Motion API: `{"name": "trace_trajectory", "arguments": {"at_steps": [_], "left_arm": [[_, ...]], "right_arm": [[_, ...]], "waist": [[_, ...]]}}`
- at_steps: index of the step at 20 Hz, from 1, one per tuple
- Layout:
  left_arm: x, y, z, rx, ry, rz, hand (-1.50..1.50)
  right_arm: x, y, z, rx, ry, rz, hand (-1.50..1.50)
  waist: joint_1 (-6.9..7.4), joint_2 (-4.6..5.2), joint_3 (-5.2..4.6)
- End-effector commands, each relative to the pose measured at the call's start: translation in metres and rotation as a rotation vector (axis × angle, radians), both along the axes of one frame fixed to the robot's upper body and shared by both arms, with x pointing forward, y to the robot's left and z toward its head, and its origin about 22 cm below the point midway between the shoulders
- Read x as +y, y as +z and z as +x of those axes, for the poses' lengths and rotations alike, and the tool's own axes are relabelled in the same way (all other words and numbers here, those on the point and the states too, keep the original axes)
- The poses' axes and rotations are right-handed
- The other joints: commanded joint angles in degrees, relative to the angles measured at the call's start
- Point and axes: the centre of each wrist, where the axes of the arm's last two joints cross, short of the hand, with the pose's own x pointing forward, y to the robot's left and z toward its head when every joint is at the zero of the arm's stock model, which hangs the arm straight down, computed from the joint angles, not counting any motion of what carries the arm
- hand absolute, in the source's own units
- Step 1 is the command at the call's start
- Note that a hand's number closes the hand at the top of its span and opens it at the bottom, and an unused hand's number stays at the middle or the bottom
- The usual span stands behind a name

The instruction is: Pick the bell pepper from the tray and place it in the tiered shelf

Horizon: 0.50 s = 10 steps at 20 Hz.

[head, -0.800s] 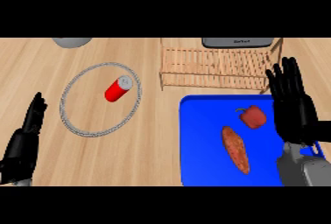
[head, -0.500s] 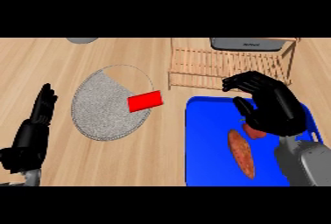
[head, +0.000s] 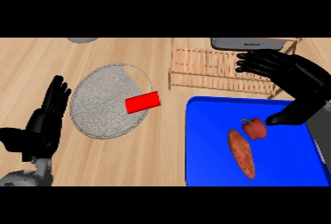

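While the left robot hand (head: 44, 118) rests open low at the bench's (head: 161, 144) left edge, the bell pepper (head: 255, 127) lies on the blue tray (head: 207, 144) beside a sweet potato (head: 241, 153). Just above it the right robot hand (head: 291, 81) hangs with fingers spread, holding nothing, thumb tip near the pepper, before the wooden tiered shelf (head: 207, 70).

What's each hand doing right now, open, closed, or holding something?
Left hand: open, fingers straight, resting at the view's left, holding nothing.
Right hand: open, above the bell pepper, thumb beside it, holding nothing.
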Motion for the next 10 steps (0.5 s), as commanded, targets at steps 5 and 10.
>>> {"name": "trace_trajectory", "arguments": {"at_steps": [5,10], "left_arm": [[-0.004,-0.002,0.004,0.032,0.015,-0.025,0.0],[0.003,0.005,0.011,0.031,0.022,-0.008,0.0]], "right_arm": [[-0.036,0.094,0.006,-0.197,0.376,-0.407,-1.5],[-0.006,0.155,-0.015,-0.417,0.418,-0.69,-1.5]], "waist": [[-0.69,-0.44,-0.09],[-1.29,-0.78,-0.08]]}}
